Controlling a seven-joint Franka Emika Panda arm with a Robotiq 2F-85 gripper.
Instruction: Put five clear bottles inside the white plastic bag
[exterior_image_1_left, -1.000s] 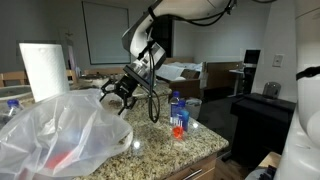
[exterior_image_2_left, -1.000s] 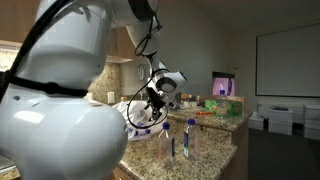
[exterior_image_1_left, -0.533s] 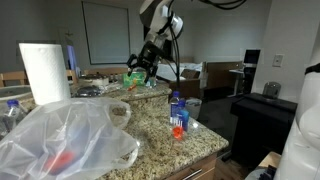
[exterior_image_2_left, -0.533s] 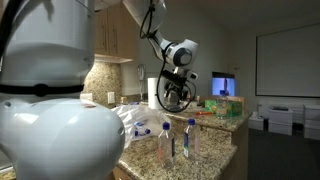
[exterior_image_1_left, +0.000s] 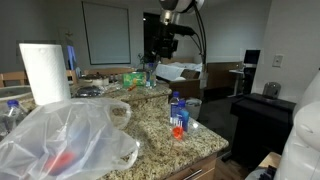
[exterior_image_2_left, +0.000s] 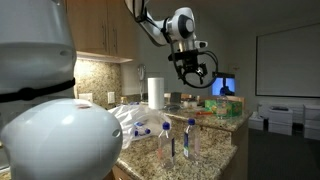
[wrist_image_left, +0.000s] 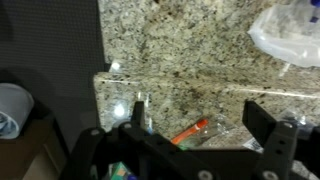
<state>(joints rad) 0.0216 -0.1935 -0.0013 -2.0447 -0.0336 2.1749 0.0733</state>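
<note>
The white plastic bag (exterior_image_1_left: 65, 135) lies crumpled at the near left of the granite counter, with something orange-red showing through its film. It also shows in an exterior view (exterior_image_2_left: 135, 115) and at the wrist view's top right (wrist_image_left: 290, 35). Two clear bottles (exterior_image_1_left: 178, 115) with blue caps stand upright near the counter's right edge, one with an orange-red label; they appear again as bottles (exterior_image_2_left: 178, 140). Another blue-capped bottle (exterior_image_1_left: 12, 108) stands at the far left. My gripper (exterior_image_1_left: 158, 52) hangs high above the counter's far side, open and empty; its fingers (wrist_image_left: 137, 108) stand wide apart.
A tall white paper-towel roll (exterior_image_1_left: 42, 70) stands behind the bag. Green packets and clutter (exterior_image_1_left: 135, 78) sit on the far counter below the gripper. An orange pen-like item (wrist_image_left: 188, 130) in clear wrap lies under the gripper. The counter edge (exterior_image_1_left: 215, 150) drops off at the right.
The arm has risen from low beside the bag to high over the counter's far side. The gripper stayed open and empty. The bag has sagged and shifted to the right; the bottles have not moved.
</note>
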